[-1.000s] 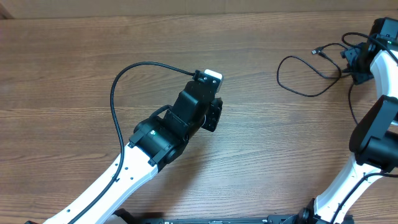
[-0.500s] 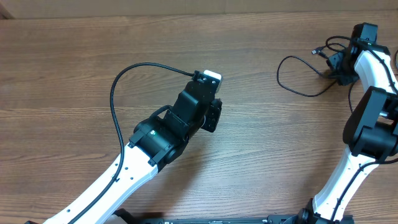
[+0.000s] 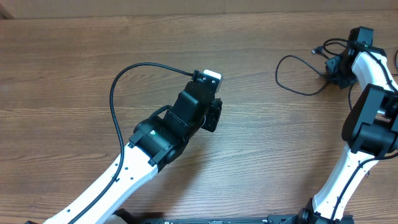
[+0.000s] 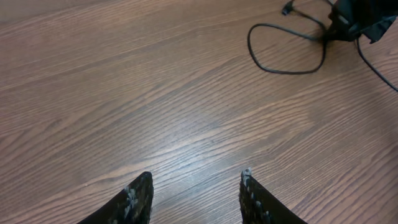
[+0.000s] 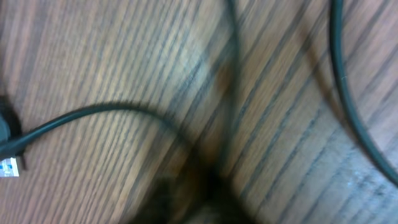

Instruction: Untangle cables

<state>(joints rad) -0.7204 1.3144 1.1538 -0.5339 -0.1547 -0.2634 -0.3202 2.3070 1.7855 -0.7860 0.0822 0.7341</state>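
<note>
My left claw (image 4: 196, 186) hangs over bare wood of the bench (image 3: 74, 62), near the middle. Its two fingers stand apart with nothing between them.

The cables (image 3: 278, 71) lie well away from it, at the far right of the bench beside my right arm. From above they are thin black cord, far thinner than my fingers. One strand makes a wide, open, lopsided loop lying flat on the wood. More cord is bunched in smaller curves just beyond it, partly hidden behind my arm. A small plug end (image 3: 316, 51) points left from that bunch, just above the loop.

My right claw (image 3: 339, 65) is down at the right side of the loop, fingers together. In my left wrist view the loop's strand (image 4: 286, 72) runs straight into its tip, so it is pinched there.

My right wrist view is blurred. It shows a dark strand (image 5: 112, 111) arching across the grain, another curving down the right edge, and a metal-tipped plug (image 5: 9, 165) at the left border. My own fingertips are only a dark smear at the bottom.
</note>
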